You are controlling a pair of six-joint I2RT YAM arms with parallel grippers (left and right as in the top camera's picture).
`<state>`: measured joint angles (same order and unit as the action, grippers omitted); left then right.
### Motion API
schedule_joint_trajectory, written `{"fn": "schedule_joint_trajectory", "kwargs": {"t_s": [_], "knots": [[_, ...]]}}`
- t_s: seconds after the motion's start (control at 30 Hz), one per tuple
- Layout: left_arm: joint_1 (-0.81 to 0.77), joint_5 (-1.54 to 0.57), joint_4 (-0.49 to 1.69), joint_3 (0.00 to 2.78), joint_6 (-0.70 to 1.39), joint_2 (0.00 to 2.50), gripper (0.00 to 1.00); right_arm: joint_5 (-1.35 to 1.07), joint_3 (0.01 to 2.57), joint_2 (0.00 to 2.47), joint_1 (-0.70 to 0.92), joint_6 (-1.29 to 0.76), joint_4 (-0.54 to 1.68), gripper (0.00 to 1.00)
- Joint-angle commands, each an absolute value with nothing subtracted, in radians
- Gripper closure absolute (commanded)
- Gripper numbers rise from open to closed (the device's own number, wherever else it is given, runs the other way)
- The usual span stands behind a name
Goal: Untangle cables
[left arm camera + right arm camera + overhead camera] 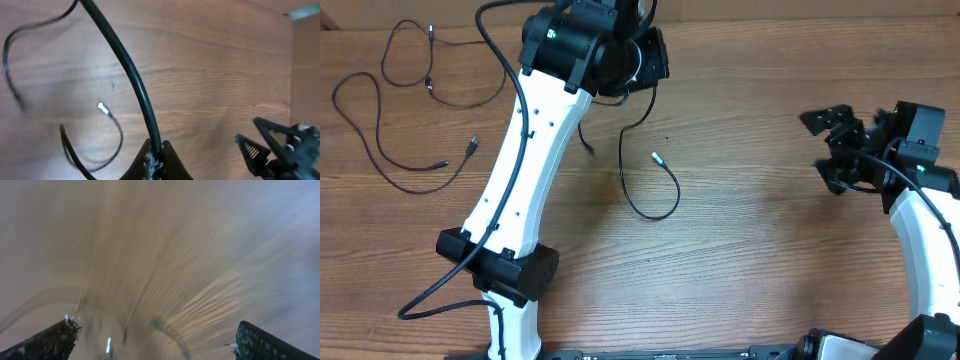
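Overhead first: the left end effector is up at the far side of the desk with the cable trailing from it toward the robot, curling into a hook that ends at a little plug. So the cable's long axis runs roughly far to near. The right end effector is well apart off to the right, which puts the loose hook on its left, out in the gap between the two arms. The other cables sit way over on the left, not touching this one as far as I can tell. In the left wrist view, the left end effector is clamped on the cable, with the plug lying free on the wood and the right end effector spread wide at the edge. The right wrist view is badly smeared, but the right end effector clearly has its fingers far apart and holds nothing. My guess is the right arm needs to reach left for that hook.
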<state>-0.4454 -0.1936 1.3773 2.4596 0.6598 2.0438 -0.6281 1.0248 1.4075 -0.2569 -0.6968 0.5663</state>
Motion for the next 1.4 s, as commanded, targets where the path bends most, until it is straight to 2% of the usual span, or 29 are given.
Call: {"fn": "schedule_joint_trajectory", "kwargs": {"t_s": [0.0, 0.07, 0.17, 0.33, 0.47, 0.5, 0.53, 0.83, 1.1, 1.33, 1.37], "knots": [[-0.446, -0.174, 1.416, 2.469, 0.932, 2.010, 0.96, -1.055, 1.036, 1.401, -0.175, -0.273, 0.520, 0.00], [-0.453, -0.216, 1.422, 2.469, 1.040, 2.010, 0.96, -0.982, 1.036, 1.402, -0.088, -0.181, 0.518, 0.00], [-0.470, -0.224, 1.420, 2.469, 1.076, 2.010, 0.96, -0.833, 1.036, 1.403, 0.028, -0.182, 0.492, 0.00], [-0.472, -0.221, 1.450, 2.469, 1.105, 2.011, 0.96, -0.935, 1.036, 1.403, 0.152, -0.185, 0.349, 0.01], [-0.473, -0.211, 1.492, 2.469, 1.104, 2.014, 0.96, -0.952, 1.036, 1.403, 0.191, -0.204, 0.236, 0.21], [-0.473, -0.215, 1.505, 2.469, 1.104, 2.016, 0.96, -0.952, 1.036, 1.403, 0.203, -0.245, 0.184, 0.32], [-0.477, -0.226, 1.514, 2.469, 1.103, 2.016, 0.96, -0.952, 1.036, 1.403, 0.215, -0.274, 0.154, 0.36], [-0.512, -0.252, 1.517, 2.469, 1.070, 2.021, 0.96, -0.952, 1.036, 1.403, 0.268, -0.285, 0.134, 0.38], [-0.522, -0.247, 1.530, 2.469, 1.069, 2.024, 0.96, -0.951, 1.036, 1.403, 0.268, -0.288, 0.098, 0.74], [-0.524, -0.243, 1.537, 2.469, 1.069, 2.024, 0.95, -0.951, 1.036, 1.403, 0.268, -0.288, 0.097, 0.96], [-0.524, -0.243, 1.538, 2.469, 1.068, 2.024, 0.96, -0.951, 1.036, 1.403, 0.268, -0.288, 0.097, 0.96]]}}
